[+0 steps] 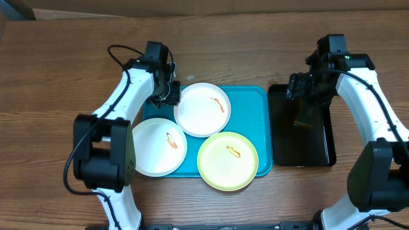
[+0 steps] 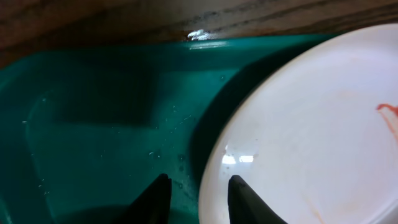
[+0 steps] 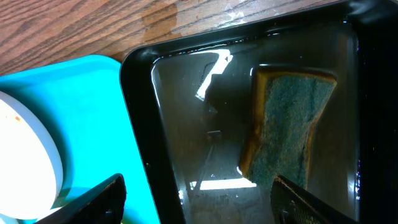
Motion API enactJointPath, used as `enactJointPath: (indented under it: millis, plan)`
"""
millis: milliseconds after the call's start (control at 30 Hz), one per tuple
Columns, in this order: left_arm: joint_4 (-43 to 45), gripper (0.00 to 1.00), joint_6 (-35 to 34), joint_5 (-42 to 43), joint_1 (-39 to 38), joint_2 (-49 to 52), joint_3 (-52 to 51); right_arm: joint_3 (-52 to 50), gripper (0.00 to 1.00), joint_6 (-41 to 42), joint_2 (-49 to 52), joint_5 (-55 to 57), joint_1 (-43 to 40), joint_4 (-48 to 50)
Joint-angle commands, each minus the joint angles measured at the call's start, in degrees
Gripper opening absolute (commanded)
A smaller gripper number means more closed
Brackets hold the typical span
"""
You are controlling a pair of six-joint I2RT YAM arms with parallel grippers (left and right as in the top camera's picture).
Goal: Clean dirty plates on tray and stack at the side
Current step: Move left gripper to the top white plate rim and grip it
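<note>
Pick-up step, judged: three smeared plates lie on the turquoise tray. The left gripper, fingers parted, straddles the far white plate at its rim. The right gripper, spread wide, hovers above the sponge in the black tray. Next, the left one must close.

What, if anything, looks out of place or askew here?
Two plates sit askew: the left white plate overhangs the turquoise tray's left edge, and the yellow-green plate juts past its near edge. All three, including the far white plate, carry orange-red smears.
</note>
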Motion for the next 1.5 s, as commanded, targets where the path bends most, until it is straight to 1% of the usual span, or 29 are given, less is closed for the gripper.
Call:
enactJointPath:
  millis: [0, 100, 200, 267, 400, 533, 600, 633, 667, 733, 867, 1067, 1167, 1200, 1267, 1333, 1467]
  plan:
    - [0.87, 0.29, 1.07, -0.98, -0.81, 3.34, 0.96, 1.09, 0.76, 0.39, -0.17, 0.63, -0.15, 0.22]
    - [2.32, 0.26, 1.07, -0.94, -1.31, 4.28, 0.96, 1.09, 0.76, 0.37, -0.17, 1.46, -0.15, 0.15]
    - [5.18, 0.14, 1.07, -0.85, -2.14, 4.33, 1.01, 0.9, 0.75, 0.39, -0.17, 4.72, -0.15, -0.09]
    - [7.19, 0.12, 1.16, -0.87, -2.67, 4.26, 1.01, 0.87, 0.75, 0.39, -0.17, 5.62, -0.15, -0.35]
    - [11.28, 0.09, 4.02, -0.87, -3.69, 4.26, 1.01, 0.87, 0.75, 0.39, -0.17, 5.79, -0.15, -0.46]
    - [13.18, 0.07, 4.52, -0.83, -4.72, 4.24, 1.18, 0.87, 0.75, 0.39, -0.17, 5.79, -0.15, -0.52]
    - [13.05, 0.15, 4.55, -0.85, -5.25, 4.24, 1.6, 0.87, 0.75, 0.39, -0.17, 5.79, -0.15, -0.55]
    - [12.79, 0.22, 4.55, -0.85, -5.44, 4.24, 1.81, 0.87, 0.75, 0.39, -0.17, 5.79, -0.15, -0.57]
    - [12.44, 0.26, 4.52, -0.85, -5.64, 4.24, 1.99, 0.87, 0.75, 0.37, -0.17, 5.79, -0.15, -0.61]
    - [11.5, 0.38, 4.5, -0.83, -5.81, 4.24, 2.16, 0.87, 0.76, 0.37, -0.17, 5.79, -0.15, -0.74]
    - [8.02, 0.43, 3.91, -0.81, -6.27, 4.17, 2.29, 0.87, 0.76, 0.37, -0.17, 5.79, -0.15, -1.11]
    - [2.4, 0.43, 2.23, -0.83, -6.34, 4.11, 2.54, 0.87, 0.77, 0.37, -0.17, 5.79, -0.15, -1.11]
    - [-0.96, 0.39, -0.79, -0.83, -6.32, 4.11, 3.32, 0.87, 0.77, 0.37, -0.17, 5.79, -0.15, -1.16]
    - [-1.46, 0.35, -1.6, -0.81, -6.32, 4.11, 3.5, 0.87, 0.77, 0.37, -0.17, 5.81, -0.15, -1.16]
    - [-2.21, 0.32, -2.99, -0.81, -6.32, 4.11, 3.8, 0.87, 0.77, 0.37, -0.17, 6.08, -0.15, -1.14]
    - [-2.38, 0.22, -4.37, -0.79, -6.32, 4.11, 3.85, 0.87, 0.77, 0.35, -0.17, 7.15, -0.15, -1.14]
    - [-2.58, 0.18, -7.63, -0.61, -6.32, 4.11, 3.85, 0.87, 0.77, 0.35, -0.17, 8.31, -0.15, -1.16]
